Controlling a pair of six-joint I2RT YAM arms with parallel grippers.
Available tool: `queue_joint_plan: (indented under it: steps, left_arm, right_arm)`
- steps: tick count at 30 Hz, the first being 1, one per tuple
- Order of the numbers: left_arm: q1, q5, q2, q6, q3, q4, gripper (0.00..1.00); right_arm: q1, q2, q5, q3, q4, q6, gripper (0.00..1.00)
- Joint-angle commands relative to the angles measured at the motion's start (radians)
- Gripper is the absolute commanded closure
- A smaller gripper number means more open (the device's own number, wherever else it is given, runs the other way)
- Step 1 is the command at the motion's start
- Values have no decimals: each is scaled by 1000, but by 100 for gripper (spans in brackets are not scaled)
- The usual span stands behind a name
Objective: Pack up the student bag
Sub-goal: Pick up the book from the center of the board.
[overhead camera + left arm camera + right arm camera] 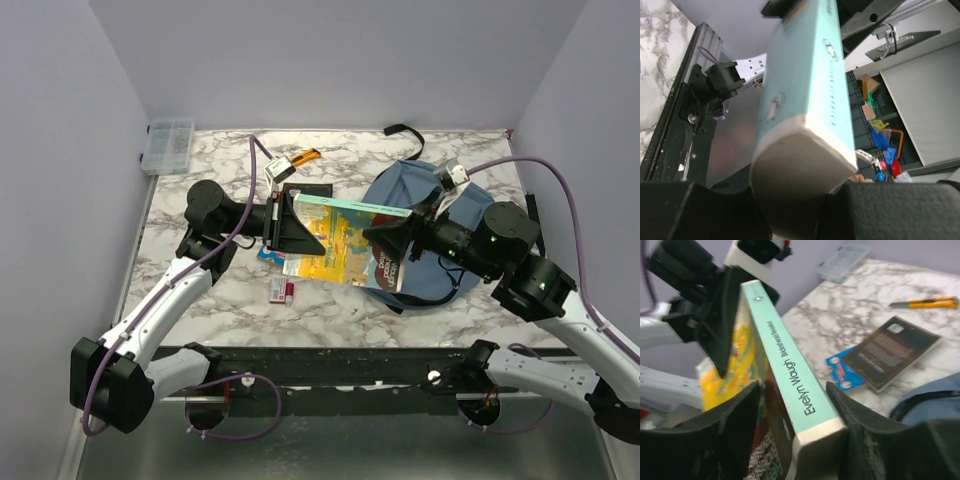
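A paperback book [340,245] with a teal spine and yellow cover is held in the air between both grippers, just left of the dusty-blue student bag [405,185]. My left gripper [300,228] is shut on the book's left end. My right gripper [385,238] is closing on its right end, over the bag's left edge. In the left wrist view the teal spine [805,75] runs away from the gripper [800,210]. In the right wrist view the spine [785,355] sits between the fingers of the gripper [800,440], and a corner of the bag [930,400] shows at the lower right.
A black book [310,190] and a blue card [268,253] lie on the marble table under the held book. A small red and white item [282,290] lies nearer. An orange utility knife [300,158] and a clear plastic box [168,145] sit at the back left.
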Motion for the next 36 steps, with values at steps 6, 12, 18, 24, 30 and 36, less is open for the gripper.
queue_joint_plan:
  steps: [6, 12, 18, 24, 30, 36]
  left_arm:
    - [30, -23, 5, 24, -50, 62, 59]
    - [81, -52, -50, 50, -118, 62, 44]
    - [91, -53, -66, 53, -136, 62, 68]
    - [178, -99, -54, -7, -194, 62, 100]
    - [284, -174, -31, -20, -285, -24, 100]
    - [293, -438, -47, 354, -155, -640, 100]
  right_arm:
    - [0, 100, -42, 5, 110, 192, 84]
    - [0, 103, 0, 34, 58, 293, 99]
    - [-2, 102, 41, 43, 34, 347, 99]
    - [-1, 164, 284, 101, -220, 259, 54]
    - [-2, 200, 573, 33, -437, 124, 12]
    - [-1, 433, 592, -16, -592, 28, 12]
